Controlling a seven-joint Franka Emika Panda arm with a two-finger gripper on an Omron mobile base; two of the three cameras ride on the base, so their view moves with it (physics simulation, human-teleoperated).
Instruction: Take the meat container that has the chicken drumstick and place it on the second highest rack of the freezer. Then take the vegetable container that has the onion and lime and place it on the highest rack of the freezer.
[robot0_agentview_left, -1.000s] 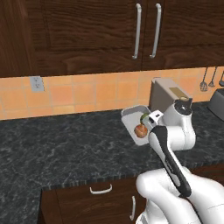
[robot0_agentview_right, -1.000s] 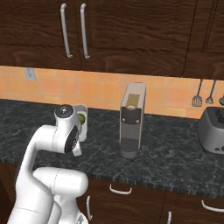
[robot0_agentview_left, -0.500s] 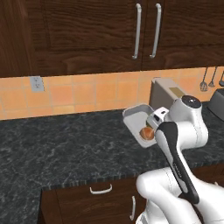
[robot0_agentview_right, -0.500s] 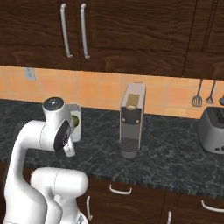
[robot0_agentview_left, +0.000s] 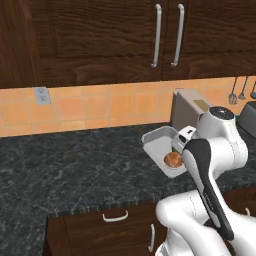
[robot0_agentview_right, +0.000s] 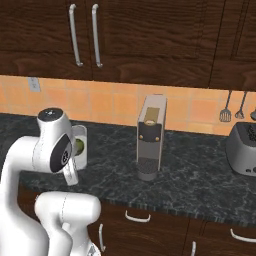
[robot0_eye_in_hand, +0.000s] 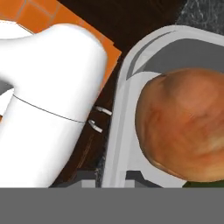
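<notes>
Here, the vegetable container holding the onion and lime hangs over the counter, its rim clamped between the fingers, seemingly freezer-bound.

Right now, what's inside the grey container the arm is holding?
An onion lies in the container. A green fruit, likely the lime, shows beside the arm. The rest is covered by the arm.

The onion is mottled reddish-brown and tan in a pale grey container. The lime is green. The counter is black, veined grey.
</notes>
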